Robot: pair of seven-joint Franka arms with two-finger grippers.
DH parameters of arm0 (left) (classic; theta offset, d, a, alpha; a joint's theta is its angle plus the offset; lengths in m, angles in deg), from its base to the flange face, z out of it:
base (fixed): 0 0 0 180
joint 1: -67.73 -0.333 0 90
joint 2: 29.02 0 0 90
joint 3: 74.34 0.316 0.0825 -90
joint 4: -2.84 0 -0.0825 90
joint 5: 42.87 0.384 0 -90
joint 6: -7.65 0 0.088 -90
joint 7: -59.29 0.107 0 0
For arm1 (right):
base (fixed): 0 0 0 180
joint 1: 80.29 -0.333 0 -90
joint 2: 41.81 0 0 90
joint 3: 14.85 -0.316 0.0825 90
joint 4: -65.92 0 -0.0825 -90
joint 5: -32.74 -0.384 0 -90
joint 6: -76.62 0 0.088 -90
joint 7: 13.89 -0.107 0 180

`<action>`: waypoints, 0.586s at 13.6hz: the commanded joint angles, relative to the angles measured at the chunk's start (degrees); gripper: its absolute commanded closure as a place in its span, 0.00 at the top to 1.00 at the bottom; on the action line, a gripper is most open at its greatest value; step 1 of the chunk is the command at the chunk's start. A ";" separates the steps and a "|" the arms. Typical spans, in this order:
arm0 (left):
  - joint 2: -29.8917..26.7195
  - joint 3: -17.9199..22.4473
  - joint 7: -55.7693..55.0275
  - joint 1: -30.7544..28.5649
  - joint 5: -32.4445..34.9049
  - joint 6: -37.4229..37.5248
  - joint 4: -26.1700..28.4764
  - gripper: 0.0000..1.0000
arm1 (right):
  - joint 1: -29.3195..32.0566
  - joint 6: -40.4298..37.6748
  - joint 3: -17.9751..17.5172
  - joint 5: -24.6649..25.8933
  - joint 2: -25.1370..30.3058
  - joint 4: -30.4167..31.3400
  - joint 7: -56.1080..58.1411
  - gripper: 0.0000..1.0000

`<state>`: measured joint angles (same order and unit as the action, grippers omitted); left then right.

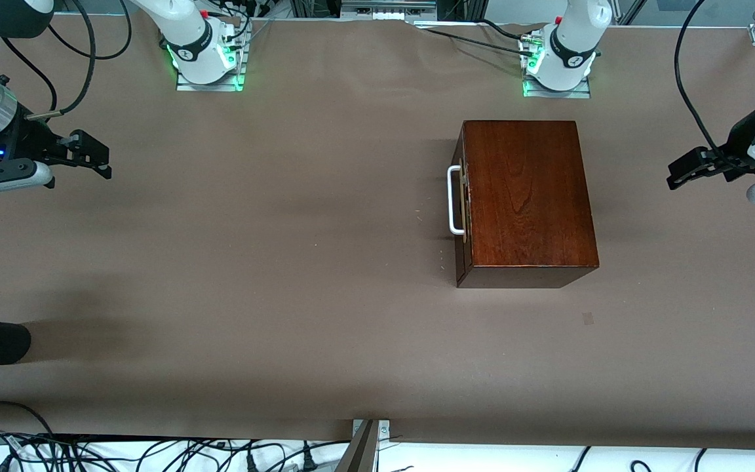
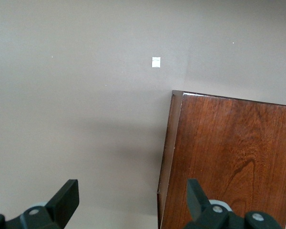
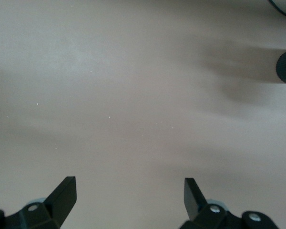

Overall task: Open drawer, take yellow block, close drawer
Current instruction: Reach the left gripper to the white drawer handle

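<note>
Drawer [image 1: 461, 200] is shut in its box [image 1: 527, 196] on the tabletop [image 1: 286, 262], left gripper [image 1: 679, 174] and right gripper [image 1: 99, 160] both hang wide open over opposite ends.

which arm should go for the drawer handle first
Probably the right. The drawer is shut and its white handle faces the right arm's end of the table. The open right gripper has a bare path; the open left gripper hangs past the box's handle-less end.

White arms [image 1: 574, 39] — black grippers, green-lit bases.
</note>
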<state>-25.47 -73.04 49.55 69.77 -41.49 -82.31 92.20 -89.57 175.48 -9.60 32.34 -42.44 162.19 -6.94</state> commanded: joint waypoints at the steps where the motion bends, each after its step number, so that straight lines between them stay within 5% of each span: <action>1: 0.75 0.02 1.04 -0.02 -1.38 1.45 -1.99 1.00 | 0.40 -1.21 -0.33 0.84 -0.51 -1.35 -0.63 1.00; 8: 0.84 -0.68 0.86 0.07 -1.29 4.17 -1.91 1.00 | 0.40 -1.12 -0.33 0.84 -0.51 -1.35 -0.63 1.00</action>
<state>-25.44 -73.11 49.55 69.83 -41.50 -80.69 92.19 -89.57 175.48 -9.60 32.34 -42.44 162.19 -6.94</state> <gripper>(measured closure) 0.000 0.000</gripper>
